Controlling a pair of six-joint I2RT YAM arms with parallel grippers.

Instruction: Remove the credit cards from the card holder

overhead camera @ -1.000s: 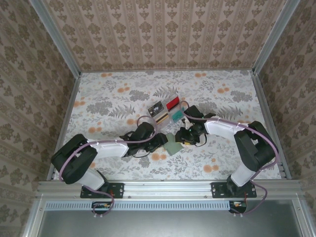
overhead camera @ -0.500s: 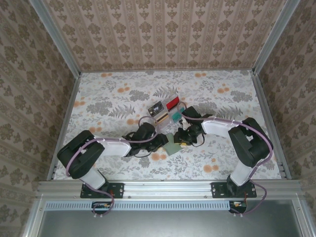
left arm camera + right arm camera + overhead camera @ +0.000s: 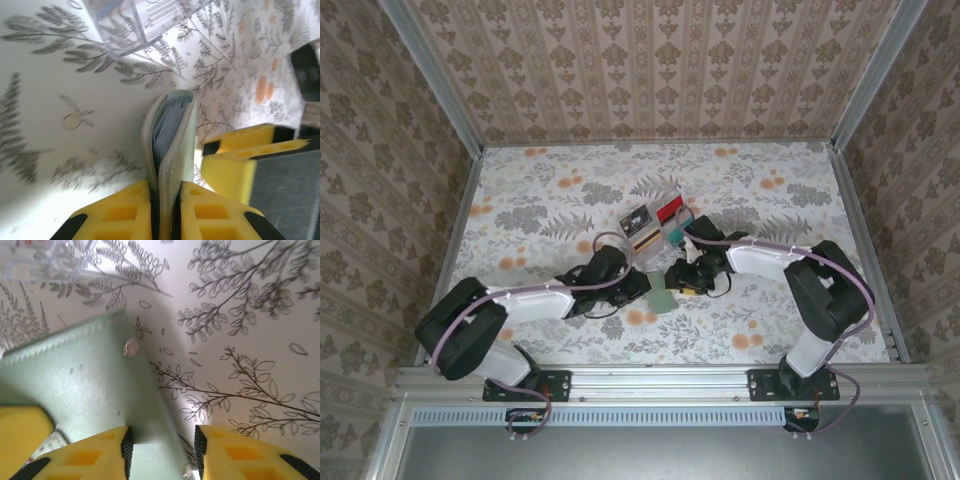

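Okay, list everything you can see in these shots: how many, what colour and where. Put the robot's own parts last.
black card: one, black with white marks, in the clear tray, far left
red card: one, red, in the tray, far right
tan card: one, tan, in the tray, near left
teal card: one, teal, in the tray, near right
clear tray: one, transparent, mid-table, just beyond the card holder
card holder: one, pale grey-green, folded, between the grippers
tablecloth: one, white with grey and orange flowers, over the table
walls: three, beige patterned, around the table
left gripper: one, yellow fingers, shut on the card holder
right gripper: one, yellow fingers, open at the holder's edge
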